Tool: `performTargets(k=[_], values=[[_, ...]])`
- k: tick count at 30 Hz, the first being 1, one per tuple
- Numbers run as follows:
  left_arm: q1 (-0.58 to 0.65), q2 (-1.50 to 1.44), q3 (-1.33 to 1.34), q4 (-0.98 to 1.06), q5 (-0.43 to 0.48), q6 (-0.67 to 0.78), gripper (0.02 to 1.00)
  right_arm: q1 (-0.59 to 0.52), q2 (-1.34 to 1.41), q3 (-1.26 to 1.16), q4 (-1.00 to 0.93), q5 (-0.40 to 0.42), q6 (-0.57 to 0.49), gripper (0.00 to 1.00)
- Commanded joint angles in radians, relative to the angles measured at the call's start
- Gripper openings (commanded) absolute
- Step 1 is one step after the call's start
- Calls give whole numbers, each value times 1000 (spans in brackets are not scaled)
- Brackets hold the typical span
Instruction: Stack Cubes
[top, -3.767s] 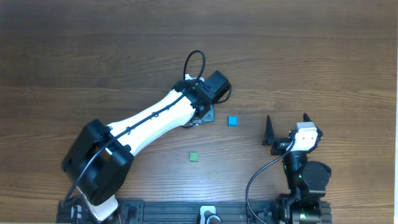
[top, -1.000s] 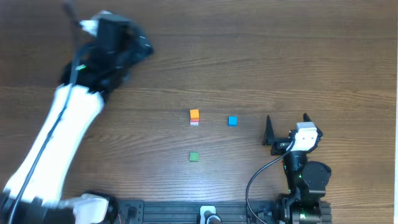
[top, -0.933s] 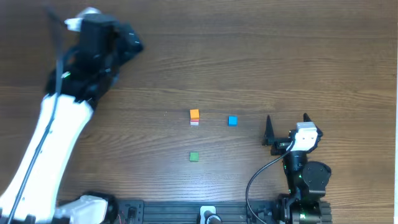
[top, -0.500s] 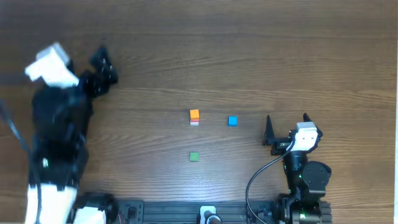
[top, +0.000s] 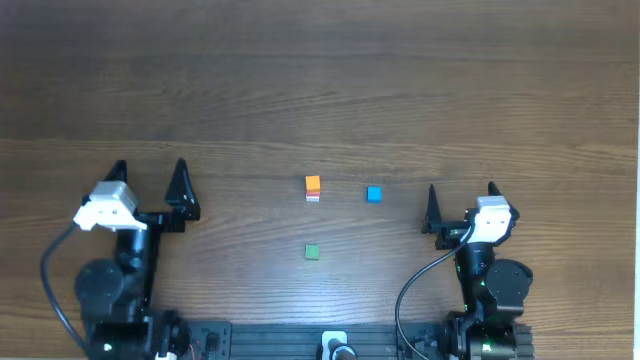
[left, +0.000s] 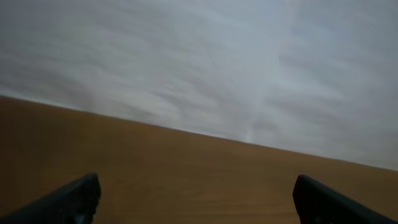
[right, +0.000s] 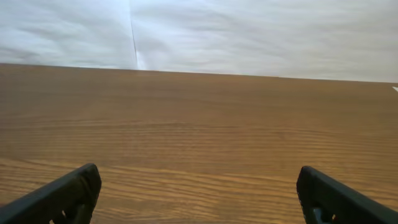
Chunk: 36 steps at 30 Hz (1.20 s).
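Observation:
An orange cube (top: 313, 183) sits on top of a pink-red one, which sits on a white one (top: 313, 197), near the table's middle. A blue cube (top: 374, 194) lies just to their right, and a green cube (top: 312, 252) lies nearer the arms' bases. My left gripper (top: 150, 172) stands open at the left, well away from the cubes, with nothing between its fingers (left: 74, 199). My right gripper (top: 460, 195) stands open at the right, a short way right of the blue cube, its fingers (right: 59, 196) also empty.
The wooden table (top: 420, 90) stretches bare beyond the cubes. Both wrist views look across the wood toward a pale wall (right: 249, 37).
The left arm has let go of the orange cube on the pink-red one, swung away to the far left and folded back near its base. The right arm has kept still.

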Motion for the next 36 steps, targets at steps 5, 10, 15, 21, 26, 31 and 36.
performTargets(k=[5,10,15,21,26,31,36], values=[[45,-180,-171,5,17,30,998,-3,-4,-8,-1,3,-7,991],[58,-180,-192,6,17,30,998,-3,-4,-8,-1,3,-7,993],[69,-180,-237,-15,16,30,998,-3,-4,-8,0,3,-7,993],[71,-180,-237,-58,17,29,998,-3,-4,-8,-1,3,-7,993],[71,-180,-237,-58,16,29,1000,-3,-4,-8,0,3,-7,993],[71,-179,-237,-58,16,29,1000,-3,-4,-8,0,3,-7,991],[71,-178,-237,-58,17,29,1000,-3,-4,-8,0,3,-7,993]])
